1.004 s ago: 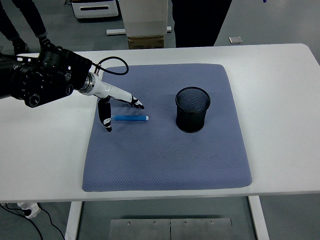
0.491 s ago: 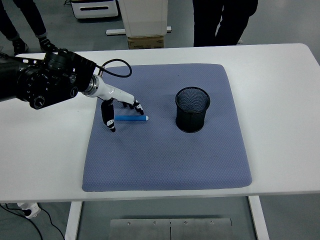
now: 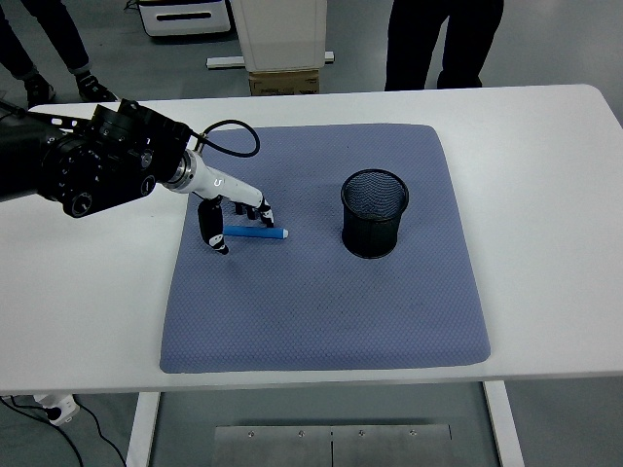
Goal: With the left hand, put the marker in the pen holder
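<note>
One arm is at work in your head view: the left arm (image 3: 83, 167) reaches in from the left edge of the table (image 3: 545, 146), and its left hand (image 3: 232, 211) is down over the left part of the blue mat (image 3: 321, 292). You see the fingers (image 3: 261, 210) spread and pointing down, with the thumb (image 3: 211, 232) set apart on the near side. The marker (image 3: 255, 233) lies flat on the mat between thumb and fingers, running left to right, its left end under the hand and its right end sticking out toward the pen holder (image 3: 375, 212). The fingertips sit just beside or on the marker's far side; you cannot tell from this angle whether they touch it. The hand is not clamped on it, and the marker is not lifted.

The pen holder, a black mesh cup, stands upright on the mat's right half, a little toward the far edge, well apart from the marker. A black cable (image 3: 230, 138) loops from the wrist over the mat's far left corner.

At the far edge of the table you see a person's dark trouser legs (image 3: 443, 44) and, further left, a white cabinet (image 3: 282, 34).
</note>
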Controlling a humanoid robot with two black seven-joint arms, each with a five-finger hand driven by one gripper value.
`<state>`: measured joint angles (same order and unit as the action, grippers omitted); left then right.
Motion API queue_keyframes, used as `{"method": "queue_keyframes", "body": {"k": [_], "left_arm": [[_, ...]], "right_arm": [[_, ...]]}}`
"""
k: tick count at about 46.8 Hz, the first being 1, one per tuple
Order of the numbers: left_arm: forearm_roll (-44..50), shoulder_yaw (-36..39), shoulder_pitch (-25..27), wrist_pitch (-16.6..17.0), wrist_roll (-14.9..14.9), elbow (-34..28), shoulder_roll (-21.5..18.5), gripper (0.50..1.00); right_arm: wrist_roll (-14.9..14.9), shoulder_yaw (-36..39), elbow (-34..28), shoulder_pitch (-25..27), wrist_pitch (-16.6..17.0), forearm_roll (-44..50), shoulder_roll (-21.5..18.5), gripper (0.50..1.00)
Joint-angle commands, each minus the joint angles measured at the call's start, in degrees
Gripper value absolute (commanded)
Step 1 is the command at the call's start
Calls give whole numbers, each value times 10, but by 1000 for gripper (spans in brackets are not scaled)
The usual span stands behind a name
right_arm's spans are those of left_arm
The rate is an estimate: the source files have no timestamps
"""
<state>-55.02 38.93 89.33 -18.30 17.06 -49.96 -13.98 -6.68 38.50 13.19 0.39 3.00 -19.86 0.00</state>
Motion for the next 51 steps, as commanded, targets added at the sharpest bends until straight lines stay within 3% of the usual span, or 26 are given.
{"method": "queue_keyframes", "body": {"k": [1,15,28,51], "left_arm": [[-1,0,0,5,-19,0,0,725],[-1,0,-3,9,-27,-1,4,698],[-1,0,-2,24,-28,-1,6,625],[0,-1,-4,32,-28,-4,9,596]], "right_arm": [[0,0,0,1,0,0,0,1000],[0,0,0,0,0,0,0,1000],[0,0,0,1,0,0,0,1000],[0,0,0,1,0,0,0,1000]]}}
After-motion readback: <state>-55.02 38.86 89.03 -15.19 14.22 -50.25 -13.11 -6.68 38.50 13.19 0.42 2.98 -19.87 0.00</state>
